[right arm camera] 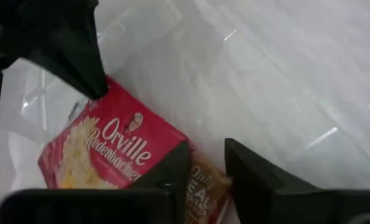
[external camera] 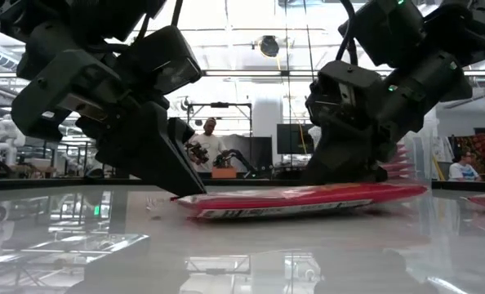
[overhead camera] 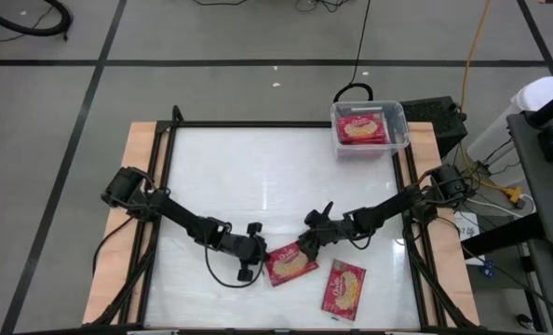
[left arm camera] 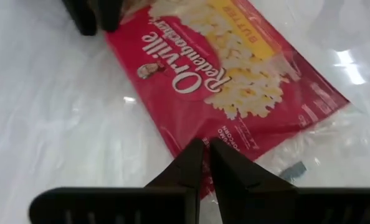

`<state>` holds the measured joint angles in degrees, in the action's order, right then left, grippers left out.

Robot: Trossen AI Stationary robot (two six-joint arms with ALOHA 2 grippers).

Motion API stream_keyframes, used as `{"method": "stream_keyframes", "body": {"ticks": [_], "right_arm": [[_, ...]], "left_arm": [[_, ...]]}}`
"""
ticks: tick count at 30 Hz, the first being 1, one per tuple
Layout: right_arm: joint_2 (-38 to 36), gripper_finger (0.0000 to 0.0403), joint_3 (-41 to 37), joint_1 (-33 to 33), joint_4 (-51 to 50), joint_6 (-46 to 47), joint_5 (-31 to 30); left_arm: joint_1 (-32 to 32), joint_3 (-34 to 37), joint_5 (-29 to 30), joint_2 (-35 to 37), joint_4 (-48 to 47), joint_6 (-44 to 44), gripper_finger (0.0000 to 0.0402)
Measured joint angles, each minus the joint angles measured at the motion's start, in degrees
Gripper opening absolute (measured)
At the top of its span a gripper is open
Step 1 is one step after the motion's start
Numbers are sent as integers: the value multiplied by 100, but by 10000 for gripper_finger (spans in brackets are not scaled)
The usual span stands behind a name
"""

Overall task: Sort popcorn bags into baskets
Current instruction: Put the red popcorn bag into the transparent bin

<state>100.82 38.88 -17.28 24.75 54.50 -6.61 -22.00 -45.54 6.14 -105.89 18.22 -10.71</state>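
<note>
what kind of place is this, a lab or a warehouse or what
Most likely a robotics lab or test workshop. The table stands on a taped grey floor with loose cables running across it. The low view shows an open room behind with more equipment racks and a person working at another robot arm.

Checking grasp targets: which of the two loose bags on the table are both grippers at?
The bag nearer the left arm: the left gripper presses one end, the right gripper straddles the other. The second bag lies untouched near the table's front edge.
</note>
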Motion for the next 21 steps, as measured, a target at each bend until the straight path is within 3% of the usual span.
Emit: {"method": "stream_keyframes", "body": {"ticks": [5,14,18,21], "right_arm": [[2,11,-5,-7,43,-380,326],[-514,2,-14,71,-93,-1307,130],[-838,1,-14,107,-331,-1715,-167],[-1117,1,-14,109,-506,-2130,-406]], "left_arm": [[-4,2,258,4,-9,-42,35],[221,11,902,879,-446,143,35],[356,9,858,1188,-585,154,40],[429,3,801,1233,-644,151,66]]}}
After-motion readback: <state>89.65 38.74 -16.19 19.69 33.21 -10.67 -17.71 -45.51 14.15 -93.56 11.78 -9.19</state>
